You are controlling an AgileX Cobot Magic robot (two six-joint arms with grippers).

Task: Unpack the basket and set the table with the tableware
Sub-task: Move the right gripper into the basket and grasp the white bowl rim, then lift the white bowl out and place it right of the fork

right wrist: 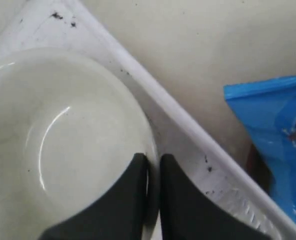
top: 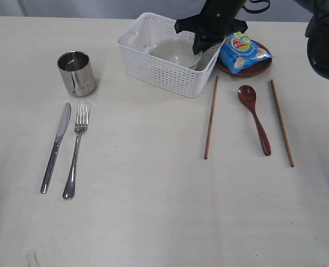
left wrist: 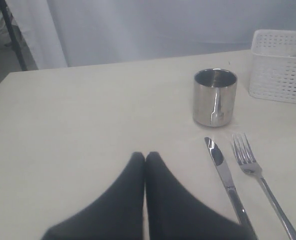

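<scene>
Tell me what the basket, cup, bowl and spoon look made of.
The basket looks like matte white plastic, going by its moulded lattice walls. The cup: polished steel, with mirror-like reflections. The bowl: pale grey-white with a glossy highlight, ceramic or melamine, unclear. The spoon: dark red and shiny, lacquered wood or plastic, unclear.

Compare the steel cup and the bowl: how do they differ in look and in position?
The steel cup is shiny metal; the bowl is pale grey-white. The cup stands on the bare table; the bowl sits inside the basket. The right gripper pinches the bowl's rim; nothing touches the cup. Both stand upright and look empty.
</scene>
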